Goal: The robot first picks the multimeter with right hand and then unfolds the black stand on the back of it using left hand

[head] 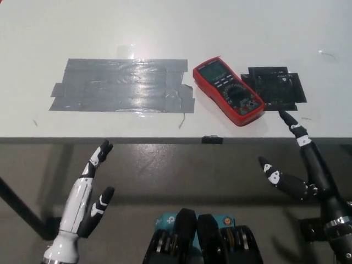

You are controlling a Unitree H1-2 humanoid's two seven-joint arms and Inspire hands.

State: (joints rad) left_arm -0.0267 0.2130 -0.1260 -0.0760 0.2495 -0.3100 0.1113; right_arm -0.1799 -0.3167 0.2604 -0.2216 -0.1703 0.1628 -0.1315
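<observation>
A: Entry, head view. Where is the multimeter (227, 91) located?

B: It is seen lying flat on the white table (165, 27), face up, right of centre and set at a diagonal. The display end is turned to the far left, the dial end to the near right. The casing is red, the front panel dark. It is held by nothing.

A: What is noted directly beside it?

B: A black square pad (278, 87) is found on the right, with the multimeter's right edge touching or overlapping its left edge; which one cannot be told. To the left, a patch of grey tape strips (122, 86) is laid across the table, its right end just beside the display end of the meter.

A: The right hand (301, 171)?

B: It is recorded low on the right, in front of the table's near edge, palm side open. The fingers are spread apart and nothing is gripped. One fingertip reaches up to the table edge, close to the pad's near corner, apart from the multimeter.

A: And the left hand (85, 198)?

B: It is observed at the lower left, below the table's near edge and well apart from the multimeter. The fingers are extended toward the table, the thumb is splayed aside, and nothing is held.
</observation>
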